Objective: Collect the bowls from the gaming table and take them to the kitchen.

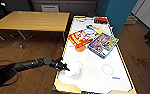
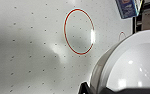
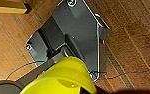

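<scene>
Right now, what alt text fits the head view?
The left gripper reaches a white bowl near the front of the white gaming table. Farther back lie colourful game boxes and an orange bowl.

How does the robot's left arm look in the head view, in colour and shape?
The left arm is a slim, dark, nearly black tube made of rounded segments, with a thicker rounded joint near the wrist. It ends in a small black left hand at the edge of the gaming table. No markings can be made out on it. A thin dark cable lies on the wooden floor beside it.
</scene>
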{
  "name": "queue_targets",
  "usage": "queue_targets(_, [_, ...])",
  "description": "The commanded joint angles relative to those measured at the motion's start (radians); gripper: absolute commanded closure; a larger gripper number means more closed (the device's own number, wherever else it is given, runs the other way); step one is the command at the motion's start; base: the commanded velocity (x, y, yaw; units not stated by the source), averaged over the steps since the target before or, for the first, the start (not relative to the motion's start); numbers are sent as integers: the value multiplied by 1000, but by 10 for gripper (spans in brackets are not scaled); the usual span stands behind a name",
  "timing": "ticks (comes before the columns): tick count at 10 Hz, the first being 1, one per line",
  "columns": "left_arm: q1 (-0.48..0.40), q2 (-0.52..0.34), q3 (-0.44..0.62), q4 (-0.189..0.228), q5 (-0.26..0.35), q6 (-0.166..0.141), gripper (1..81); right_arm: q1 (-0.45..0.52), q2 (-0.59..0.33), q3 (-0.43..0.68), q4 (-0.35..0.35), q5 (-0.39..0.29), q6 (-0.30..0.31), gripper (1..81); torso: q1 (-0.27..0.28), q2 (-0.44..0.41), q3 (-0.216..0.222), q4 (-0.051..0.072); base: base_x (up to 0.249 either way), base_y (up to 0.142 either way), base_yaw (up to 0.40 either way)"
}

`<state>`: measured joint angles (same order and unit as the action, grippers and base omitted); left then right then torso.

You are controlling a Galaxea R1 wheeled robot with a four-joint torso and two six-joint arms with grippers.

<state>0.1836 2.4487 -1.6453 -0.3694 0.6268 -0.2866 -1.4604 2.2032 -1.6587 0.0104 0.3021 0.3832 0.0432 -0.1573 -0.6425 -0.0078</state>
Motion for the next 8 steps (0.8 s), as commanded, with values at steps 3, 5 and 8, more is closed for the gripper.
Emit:
queue_targets(3, [159, -235, 253, 146, -30, 7, 811, -7, -49, 30, -23, -67, -9, 811, 0, 0, 126, 0, 0, 0, 0])
queue_targets(5, [274, -241, 257, 222, -54, 9, 811, -10, -52, 31, -23, -66, -9, 811, 0, 0, 193, 0, 0, 0, 0])
queue_targets(8, [434, -244, 248, 328, -118, 9, 811, -10, -52, 33, -23, -61, -9, 811, 0, 0, 301, 0, 0, 0, 0])
